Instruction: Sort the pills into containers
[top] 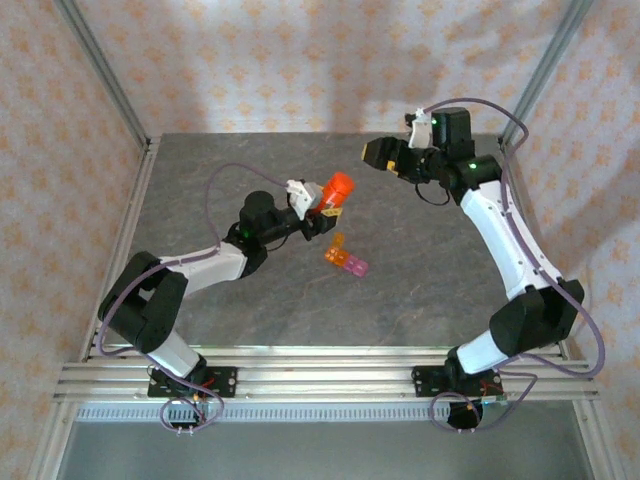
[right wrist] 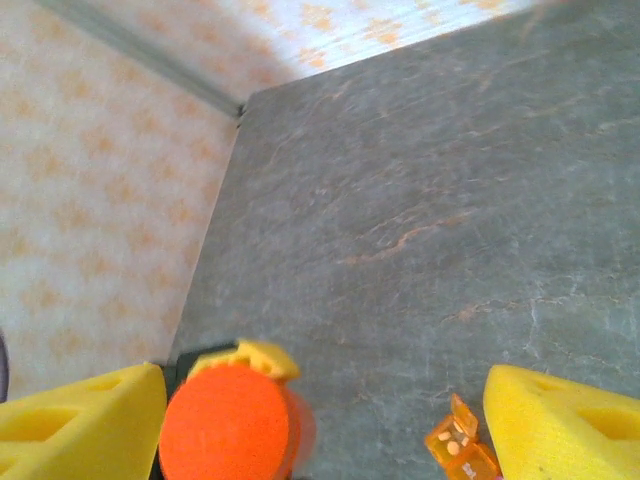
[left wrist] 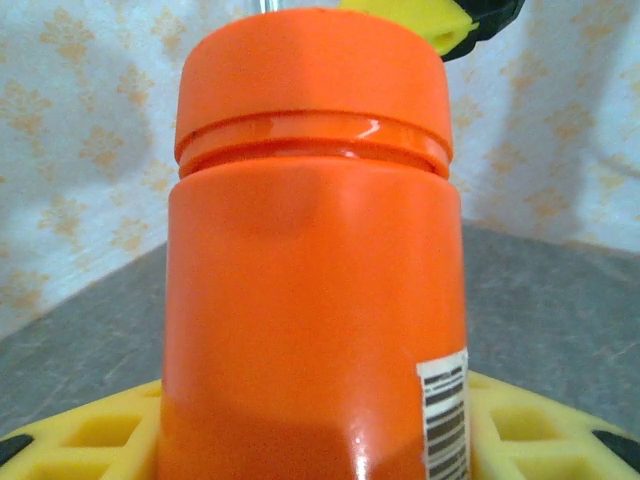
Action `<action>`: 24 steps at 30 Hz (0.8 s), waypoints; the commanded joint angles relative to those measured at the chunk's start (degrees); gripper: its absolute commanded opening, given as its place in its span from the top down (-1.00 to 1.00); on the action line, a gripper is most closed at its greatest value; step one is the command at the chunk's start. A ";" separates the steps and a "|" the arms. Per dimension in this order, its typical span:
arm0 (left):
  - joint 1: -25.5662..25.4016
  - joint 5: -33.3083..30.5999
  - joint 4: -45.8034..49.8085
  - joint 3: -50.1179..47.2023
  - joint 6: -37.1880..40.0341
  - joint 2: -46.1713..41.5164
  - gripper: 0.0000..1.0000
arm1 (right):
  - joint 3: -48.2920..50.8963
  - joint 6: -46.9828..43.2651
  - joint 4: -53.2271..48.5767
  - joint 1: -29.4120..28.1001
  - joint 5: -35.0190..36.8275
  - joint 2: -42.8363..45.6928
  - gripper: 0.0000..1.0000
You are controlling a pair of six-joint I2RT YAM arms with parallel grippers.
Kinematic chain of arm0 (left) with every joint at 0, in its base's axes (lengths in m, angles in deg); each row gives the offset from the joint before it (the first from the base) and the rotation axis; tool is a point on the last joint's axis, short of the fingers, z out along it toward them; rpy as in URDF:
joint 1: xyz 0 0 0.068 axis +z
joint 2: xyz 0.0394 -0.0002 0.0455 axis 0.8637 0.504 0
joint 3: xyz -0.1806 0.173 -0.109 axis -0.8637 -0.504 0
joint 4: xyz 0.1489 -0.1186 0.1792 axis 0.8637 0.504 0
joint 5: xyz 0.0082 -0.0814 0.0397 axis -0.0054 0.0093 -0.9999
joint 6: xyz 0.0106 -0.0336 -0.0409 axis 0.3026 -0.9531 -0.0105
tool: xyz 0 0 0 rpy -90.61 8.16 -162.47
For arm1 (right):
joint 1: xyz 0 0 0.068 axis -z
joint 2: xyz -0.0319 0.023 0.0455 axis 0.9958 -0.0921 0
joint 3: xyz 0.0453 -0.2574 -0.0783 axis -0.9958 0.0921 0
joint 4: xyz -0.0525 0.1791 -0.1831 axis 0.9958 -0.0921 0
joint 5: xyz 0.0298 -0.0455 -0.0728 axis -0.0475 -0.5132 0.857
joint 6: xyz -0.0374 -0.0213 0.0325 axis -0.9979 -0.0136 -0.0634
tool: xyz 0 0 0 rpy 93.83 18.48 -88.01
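Pinching orange bottle (top: 338,187), left gripper (top: 324,208) near containers (top: 345,258); right gripper (top: 379,152) spread.

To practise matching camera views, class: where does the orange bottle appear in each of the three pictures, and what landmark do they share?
Top view: orange bottle near the centre.
Left wrist: orange bottle in the middle, close up, side on.
Right wrist: orange bottle at bottom left, cap seen from above.
Shared landmark: the grey table.
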 commanded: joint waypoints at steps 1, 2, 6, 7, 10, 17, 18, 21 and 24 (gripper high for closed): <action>1.10 8.23 -4.38 2.70 -6.62 -0.69 1.00 | -0.48 -13.07 -4.46 0.00 -8.86 1.57 -0.61; 1.32 9.04 -4.72 2.85 -7.48 -0.52 1.00 | -0.84 -13.80 -5.12 -0.02 -10.47 1.17 -0.60; 1.55 11.37 -4.66 3.85 -9.23 0.10 1.00 | -3.60 -16.42 -8.97 -0.02 -15.90 -1.69 -0.51; 1.58 11.89 -4.49 4.04 -9.58 0.20 1.00 | -4.07 -16.84 -9.60 -0.02 -16.30 -2.22 -0.50; 1.55 12.79 -4.45 4.44 -10.32 0.36 1.00 | -5.05 -17.36 -10.40 -0.20 -17.65 -3.39 -0.48; 1.56 13.87 -4.27 5.22 -11.21 1.16 1.00 | -5.44 -18.07 -10.70 -1.24 -18.80 -4.18 -0.49; 1.56 13.91 -4.20 5.23 -11.22 1.19 1.00 | -5.60 -18.21 -10.88 -1.42 -18.85 -4.29 -0.49; 1.55 14.19 -3.93 5.45 -11.30 1.30 1.00 | -5.87 -18.51 -11.01 -2.10 -18.90 -4.70 -0.49; 1.56 14.22 -3.75 5.53 -11.30 1.30 1.00 | -6.53 -18.36 -10.88 -2.72 -18.96 -5.24 -0.48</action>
